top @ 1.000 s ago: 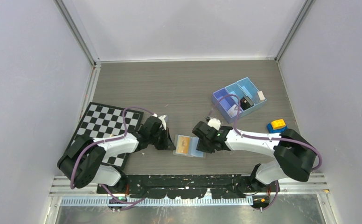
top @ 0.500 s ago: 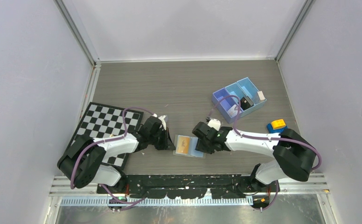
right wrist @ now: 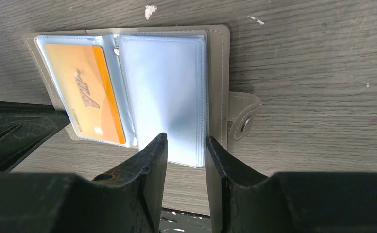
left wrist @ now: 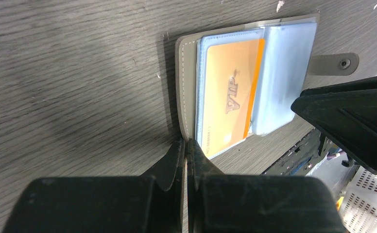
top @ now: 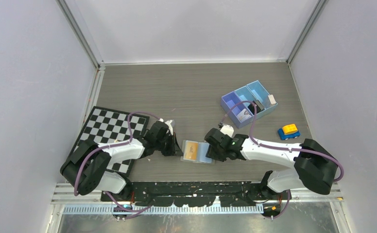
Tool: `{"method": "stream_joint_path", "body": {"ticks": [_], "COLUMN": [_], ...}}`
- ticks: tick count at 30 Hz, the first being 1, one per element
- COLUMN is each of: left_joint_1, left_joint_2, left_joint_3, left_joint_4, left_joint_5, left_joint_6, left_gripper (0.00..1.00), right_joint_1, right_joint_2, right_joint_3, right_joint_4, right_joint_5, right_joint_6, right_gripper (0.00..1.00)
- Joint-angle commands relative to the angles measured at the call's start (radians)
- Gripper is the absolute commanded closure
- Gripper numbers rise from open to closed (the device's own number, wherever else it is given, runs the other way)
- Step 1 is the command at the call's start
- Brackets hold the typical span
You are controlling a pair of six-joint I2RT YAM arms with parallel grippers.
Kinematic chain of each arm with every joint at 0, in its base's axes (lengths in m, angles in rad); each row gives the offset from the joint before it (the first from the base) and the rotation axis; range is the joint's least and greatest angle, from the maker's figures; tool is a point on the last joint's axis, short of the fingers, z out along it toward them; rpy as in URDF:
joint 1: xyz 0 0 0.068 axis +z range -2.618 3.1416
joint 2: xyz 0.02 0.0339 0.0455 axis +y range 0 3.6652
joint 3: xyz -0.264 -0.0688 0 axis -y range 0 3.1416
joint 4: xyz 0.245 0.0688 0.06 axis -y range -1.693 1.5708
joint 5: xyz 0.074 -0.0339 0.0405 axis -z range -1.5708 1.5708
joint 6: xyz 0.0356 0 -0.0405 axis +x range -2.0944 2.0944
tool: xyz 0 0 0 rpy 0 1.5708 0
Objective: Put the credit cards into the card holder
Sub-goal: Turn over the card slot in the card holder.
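1 orange card (top: 192, 151) sits in the left pocket of the open card holder (top: 204, 154), which lies flat on the table (top: 177, 92) between the 2 arms in the top view. the left gripper (top: 173, 147) is at its left edge and the right gripper (top: 214, 151) at its right. a whitish piece in the blue tray (top: 235, 100) may be another card, but it is too small for us to tell.

from the left wrist, we see the jaws closed tight with their tips against the holder's grey rim (left wrist: 185, 82). whether they pin it or pinch it, we cannot tell.

from the right wrist, the jaws stand apart and empty over the near edge of the pale blue sleeve (right wrist: 164, 92), with the snap tab (right wrist: 242, 119) just beside.

we judge the holder light, floppy and apt to slide, so it is best held by its firmer grey rim. the sleeves look soft and slick. the cards look thin, stiff and light, best taken by 1 short edge.
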Motion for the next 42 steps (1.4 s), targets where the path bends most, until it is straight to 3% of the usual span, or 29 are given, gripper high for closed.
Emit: {"method": "stream_joint_path", "body": {"ticks": [1,15,27,42], "left_joint_1": [-0.002,-0.001,-0.002,-0.002], "left_joint_2": [0.020,0.010,0.019,0.008], "left_joint_3": [-0.010,-0.018,-0.004,-0.013], "left_joint_4": [0.046,0.049,0.044,0.071], "left_joint_5": [0.013,0.017,0.015,-0.011], "left_joint_6": [-0.001,-0.004,-0.001,-0.004], "left_gripper": [1.00,1.00,1.00,1.00], "right_joint_1": [0.000,-0.006,-0.006,-0.005], "right_joint_2": [-0.009,0.033,-0.013,0.130], "right_joint_3": [-0.012,-0.029,0.023,0.223], "right_joint_4": [0.054,0.084,0.177,0.267], "right_joint_5": [0.005,0.001,-0.033,-0.133], "right_joint_6": [0.028,0.031,-0.046,-0.204], "right_gripper": [0.62,0.67,0.64,0.58]}}
